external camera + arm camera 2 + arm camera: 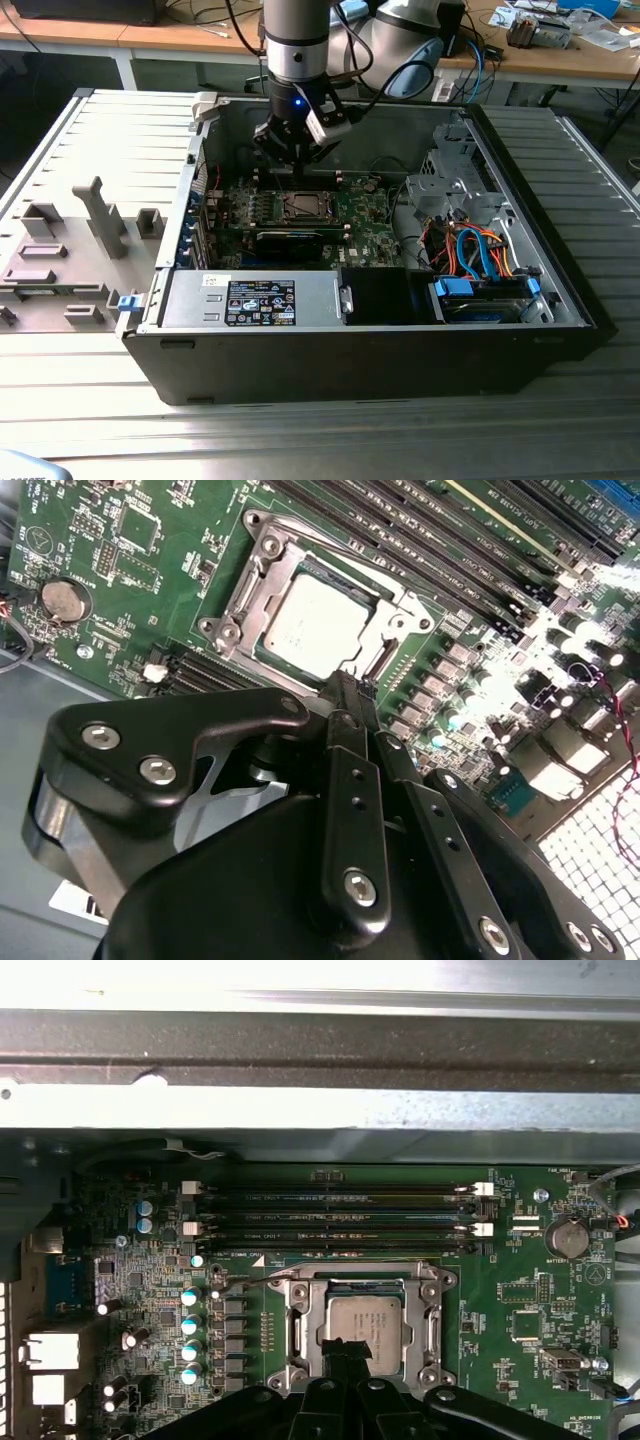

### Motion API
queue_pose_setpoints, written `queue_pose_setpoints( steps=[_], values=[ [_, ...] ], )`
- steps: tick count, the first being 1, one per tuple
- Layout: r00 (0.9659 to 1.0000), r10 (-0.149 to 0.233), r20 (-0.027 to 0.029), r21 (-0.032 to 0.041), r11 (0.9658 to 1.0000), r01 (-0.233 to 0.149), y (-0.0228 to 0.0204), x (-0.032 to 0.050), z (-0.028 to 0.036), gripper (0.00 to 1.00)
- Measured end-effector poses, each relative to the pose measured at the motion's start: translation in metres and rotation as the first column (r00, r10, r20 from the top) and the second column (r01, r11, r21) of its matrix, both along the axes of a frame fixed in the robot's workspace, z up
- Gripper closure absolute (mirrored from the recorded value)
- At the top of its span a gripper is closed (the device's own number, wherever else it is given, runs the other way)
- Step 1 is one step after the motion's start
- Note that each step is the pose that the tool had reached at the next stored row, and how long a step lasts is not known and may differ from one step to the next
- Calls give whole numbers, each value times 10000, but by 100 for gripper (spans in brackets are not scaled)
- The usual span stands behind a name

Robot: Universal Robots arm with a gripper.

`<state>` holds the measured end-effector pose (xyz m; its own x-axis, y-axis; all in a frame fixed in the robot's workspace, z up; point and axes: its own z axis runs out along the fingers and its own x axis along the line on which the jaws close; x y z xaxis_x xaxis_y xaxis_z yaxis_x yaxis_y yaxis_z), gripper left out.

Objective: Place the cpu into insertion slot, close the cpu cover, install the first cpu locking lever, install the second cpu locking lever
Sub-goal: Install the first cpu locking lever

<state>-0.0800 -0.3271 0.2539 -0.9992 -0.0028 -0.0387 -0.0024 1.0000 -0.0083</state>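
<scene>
A: cpu seated flat in the insertion slot on the green motherboard; dull silver top facing up; same seen in the first wrist view, cpu square within the socket.

B: cpu cover lying down around the chip; metal frame bordering it on all sides, top showing through the window; in the first wrist view cover flat against the board.

A: gripper just above the near edge of the cpu; fingertips pressed together into one narrow black point, nothing between them; clenched, empty. Touching the chip or just clear of it: cannot tell.

B: in the exterior view, gripper hanging low inside the open computer case, over the motherboard; socket directly beneath.

A: outward from socket: memory slots alongside; coin battery off to one side; orange and blue cables at the exterior view's right of the case; grey fixture tray outside, exterior view's left.
</scene>
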Motion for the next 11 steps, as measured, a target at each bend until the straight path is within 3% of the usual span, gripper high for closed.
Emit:
queue_pose_setpoints(
  steps=[11],
  values=[
    [10000,0,0,-1,10000,0,0,-19,0,89]
  ],
)
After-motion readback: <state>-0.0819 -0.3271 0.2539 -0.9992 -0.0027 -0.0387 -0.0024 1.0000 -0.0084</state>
